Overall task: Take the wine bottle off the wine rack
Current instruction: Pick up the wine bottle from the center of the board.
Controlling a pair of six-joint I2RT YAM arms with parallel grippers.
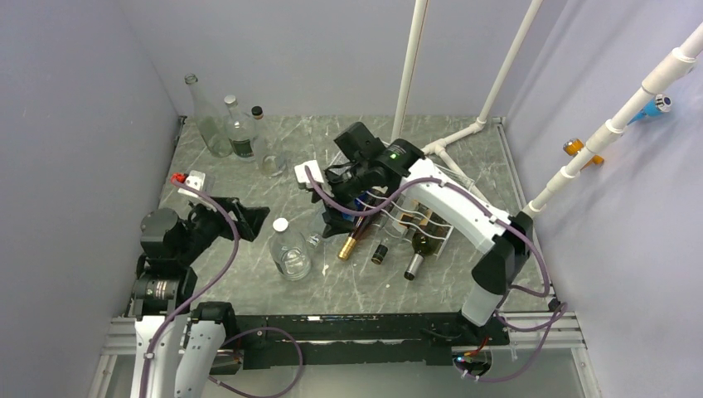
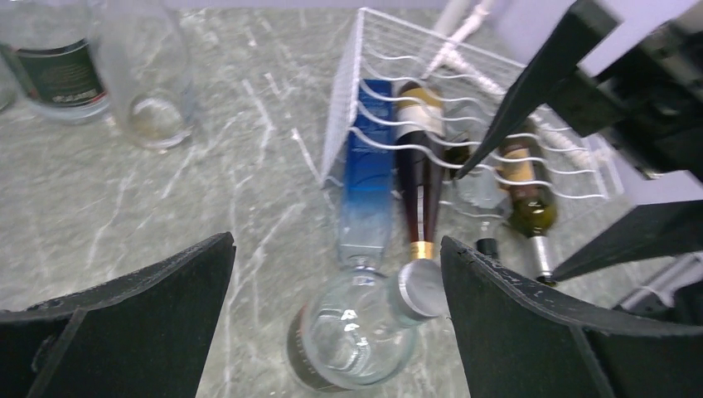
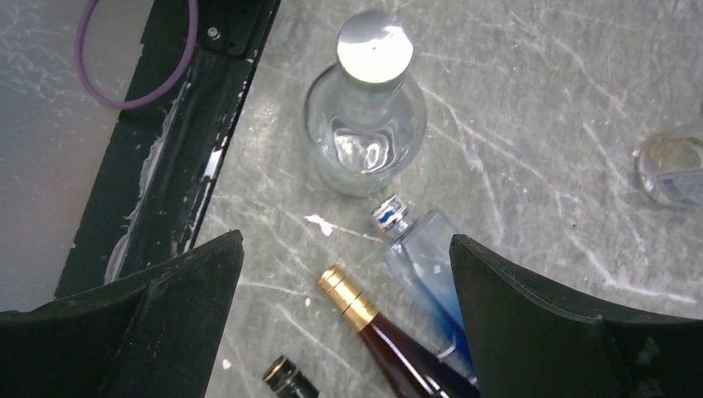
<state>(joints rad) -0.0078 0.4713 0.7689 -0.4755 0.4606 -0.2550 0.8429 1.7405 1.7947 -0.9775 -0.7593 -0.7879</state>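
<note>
The white wire wine rack (image 1: 431,217) (image 2: 464,99) lies right of the table's middle, with several bottles lying in its cradles, necks toward the near edge. A dark red wine bottle with a gold foil neck (image 1: 352,243) (image 3: 390,327) (image 2: 420,186) sticks out at the rack's left end, beside a blue glass bottle (image 3: 427,269) (image 2: 367,191). My right gripper (image 1: 338,217) (image 3: 345,240) hangs open above that gold neck, fingers apart on either side, touching nothing. My left gripper (image 1: 253,217) (image 2: 336,240) is open at the left, empty, facing the rack.
A round clear bottle with a silver cap (image 1: 290,253) (image 2: 356,332) (image 3: 365,124) stands between the two grippers. A green bottle (image 1: 419,253) and a black-capped bottle (image 1: 380,253) also lie in the rack. Empty bottles (image 1: 220,124) stand back left. White pipes (image 1: 410,66) rise behind.
</note>
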